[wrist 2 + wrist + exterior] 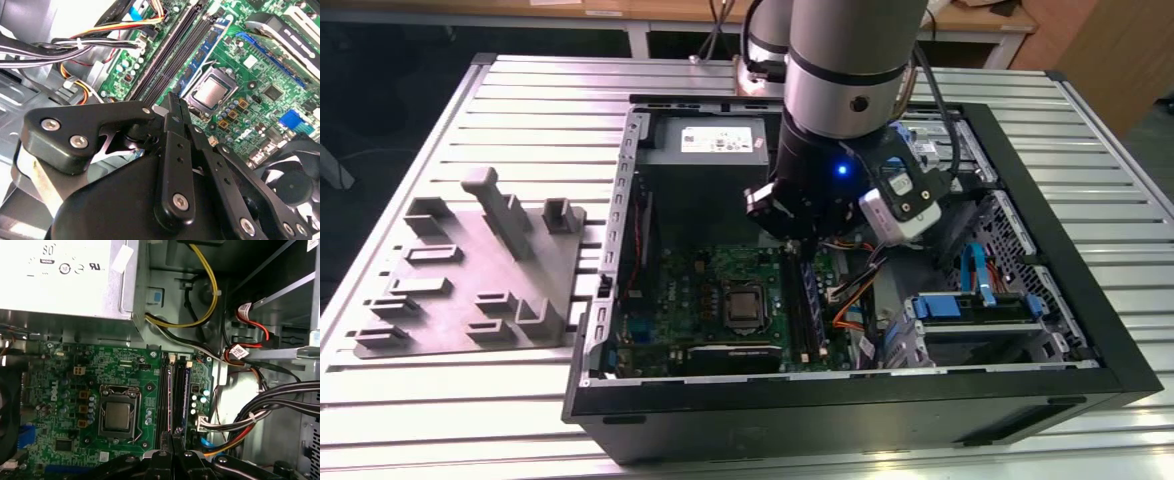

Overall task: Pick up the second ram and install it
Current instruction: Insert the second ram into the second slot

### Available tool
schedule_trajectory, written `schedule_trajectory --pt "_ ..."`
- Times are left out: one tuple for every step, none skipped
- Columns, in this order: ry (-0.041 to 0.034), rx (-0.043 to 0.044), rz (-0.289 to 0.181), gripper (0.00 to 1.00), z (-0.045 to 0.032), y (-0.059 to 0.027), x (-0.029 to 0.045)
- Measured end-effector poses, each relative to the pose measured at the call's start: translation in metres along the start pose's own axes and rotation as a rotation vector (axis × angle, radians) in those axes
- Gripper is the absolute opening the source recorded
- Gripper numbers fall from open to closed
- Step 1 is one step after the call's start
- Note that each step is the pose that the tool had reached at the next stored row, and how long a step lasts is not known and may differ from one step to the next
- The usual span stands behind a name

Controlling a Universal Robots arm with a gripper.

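A slatted metal table [520,100] carries an open black case [854,410], and the CPU [744,305] lies near the middle of the case floor. The arm [847,70] comes down into the case from above, a little to the exterior view's right of the CPU. Well apart from the CPU, outside the case on the exterior view's left, a grey plate [454,310] with raised holders lies on the table. The grey supply [707,140] sits at the case wall, farther from the camera than the CPU. The green board [674,300] spreads around the CPU.

The gripper [790,240] hangs low over the board, just beside the CPU, at one end of the long black slots. In the second wrist view its jaws are pressed close together and I see no gap between them. If something thin is nipped there, I cannot tell.

The ram [170,395] seems to be the thin dark strip that stands on edge in a slot between the CPU and a blue-faced stick [186,390]. The fingertips [176,437] are at one end of it; contact I cannot tell.
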State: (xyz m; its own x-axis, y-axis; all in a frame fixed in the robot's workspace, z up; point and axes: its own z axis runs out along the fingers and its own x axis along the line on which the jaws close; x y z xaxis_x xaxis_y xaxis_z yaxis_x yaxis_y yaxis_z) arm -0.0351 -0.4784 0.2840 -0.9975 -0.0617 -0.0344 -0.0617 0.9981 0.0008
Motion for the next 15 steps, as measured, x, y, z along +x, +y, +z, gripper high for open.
schedule_trajectory --pt "0.0 0.0 0.0 0.11 0.0013 0.0 0.0" --pt "0.0 0.0 0.0 0.11 0.0017 0.0 0.0" --pt "0.0 0.0001 0.0 0.11 0.0017 0.0 0.0001" --pt "0.0001 0.0003 0.0 0.11 0.0017 0.0 0.0001" --pt "0.0 0.0001 0.0 0.11 0.0021 0.0 0.0001" --pt "-0.0002 -0.0002 0.003 0.11 0.003 0.0 0.0001" --pt "-0.0001 0.0002 0.009 0.11 0.0039 0.0 0.0001" --pt "0.0 0.0004 0.012 0.11 0.0045 0.0 0.0001" --pt "0.0 0.0005 0.013 0.11 0.0048 0.0 0.0001" --pt "0.0001 0.0008 0.013 0.11 0.0048 0.0 0.0002" --pt "0.0001 0.0007 0.013 0.11 0.0051 0.0 0.0002" --pt "-0.0001 0.0003 0.013 0.11 0.0056 0.0 0.0002" --pt "-0.0002 0.0001 0.013 0.11 0.0065 0.0 0.0002" --pt "-0.0001 0.0004 0.013 0.11 0.0079 0.0 0.0003" --pt "0.0 0.0006 0.014 0.11 0.0097 0.0 0.0003"
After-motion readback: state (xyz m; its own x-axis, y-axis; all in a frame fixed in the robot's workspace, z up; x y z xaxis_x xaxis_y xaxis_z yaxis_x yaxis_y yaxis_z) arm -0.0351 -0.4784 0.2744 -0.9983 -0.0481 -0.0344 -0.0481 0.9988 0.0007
